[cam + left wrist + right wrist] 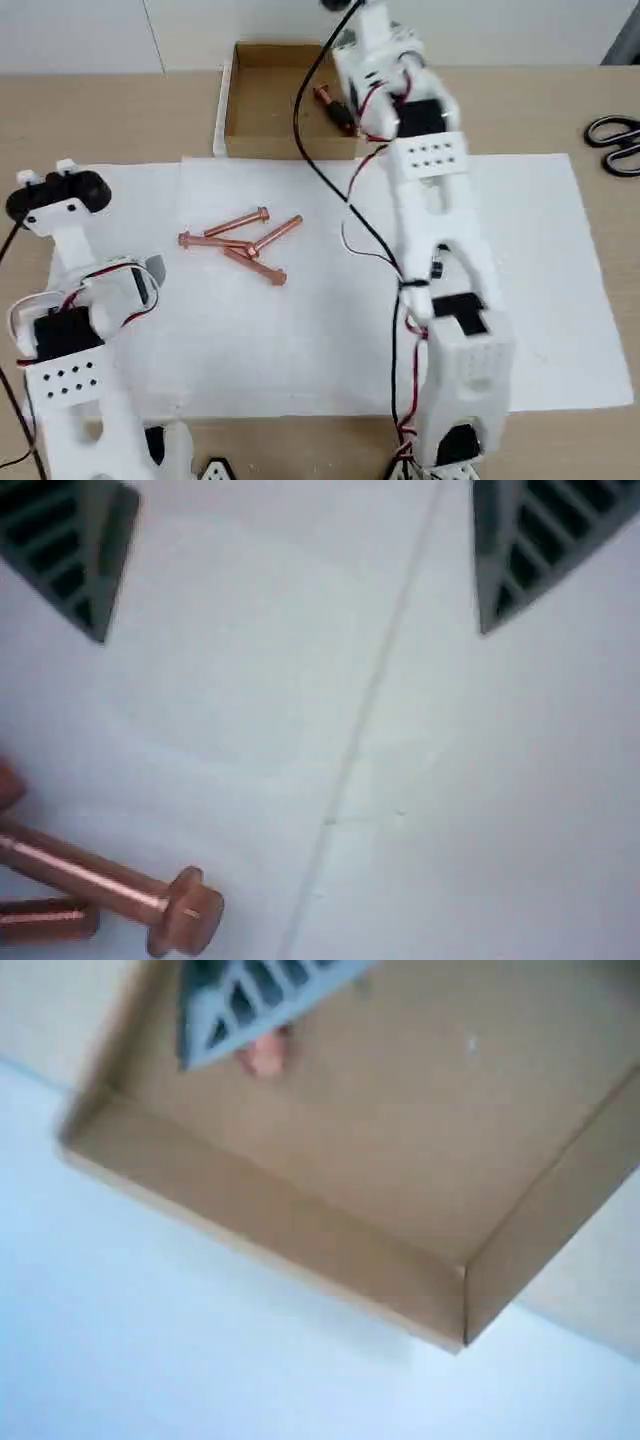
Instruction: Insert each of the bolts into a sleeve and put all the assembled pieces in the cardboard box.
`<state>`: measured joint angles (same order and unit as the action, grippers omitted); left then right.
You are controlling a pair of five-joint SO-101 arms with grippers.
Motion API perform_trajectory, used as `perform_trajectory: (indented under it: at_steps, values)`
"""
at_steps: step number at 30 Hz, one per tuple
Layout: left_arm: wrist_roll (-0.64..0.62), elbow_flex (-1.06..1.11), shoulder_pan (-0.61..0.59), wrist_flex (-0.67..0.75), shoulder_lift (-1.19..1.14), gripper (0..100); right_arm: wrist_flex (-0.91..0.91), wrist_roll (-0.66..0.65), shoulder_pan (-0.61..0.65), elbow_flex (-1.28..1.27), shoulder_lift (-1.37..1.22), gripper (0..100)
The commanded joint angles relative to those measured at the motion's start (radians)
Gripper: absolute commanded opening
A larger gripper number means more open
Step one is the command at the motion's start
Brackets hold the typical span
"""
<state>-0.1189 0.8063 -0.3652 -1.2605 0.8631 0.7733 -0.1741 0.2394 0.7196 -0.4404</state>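
Left claw: the left claw (292, 630) is spread wide with nothing in it and hangs over the white paper (450, 810). A seam in the sheet runs between its tips.
Nearest the left claw: a bolt (120, 890) with a flanged hex head lies flat just outside the open tips, not between them. A second copper end lies close beside it.
Right claw: the right claw (337, 108) holds nothing; a copper piece (324, 96) lies in the box beneath its finger. I cannot tell whether this is a bare bolt or a bolt already in a sleeve.
Under the right claw: the inside of the cardboard box (270, 148), with the released piece on its floor.
Between the claws: the pile (240, 243) lies on the paper, nearer the left claw and well apart from the right one. Its pieces cross and touch.
Count: four copper pieces in the pile and one in the box, five in all. There is one box. I cannot tell sleeves from bolts.
Handling: probably solid metal, so stiff, not fragile and light enough for these claws. The smooth round shanks are likely to be slippery and to roll.
Where to hold: across the middle of the shank, squarely, starting with a piece at the outside of the pile so the others stay put.
Farther out: scissors (615, 135) lie well beyond the right claw.
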Motion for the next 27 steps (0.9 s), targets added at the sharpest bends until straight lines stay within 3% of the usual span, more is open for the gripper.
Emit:
perform_trajectory:
  at_steps: [1,11,19,27]
  values:
    - [0.008,-0.054,0.002,-0.017,0.011,23,0.2,-0.005,-0.013,0.055,0.225,12.6]
    - [0.009,-0.059,0.149,-0.043,0.011,23,0.901,-0.011,-0.016,0.048,0.601,12.6]
    - [0.009,-0.051,0.17,-0.043,0.011,23,0.894,-0.005,-0.153,-0.229,0.891,12.6]
    - [0.005,-0.05,0.169,-0.043,0.011,23,0.777,-0.011,-0.205,-0.81,1.093,12.6]
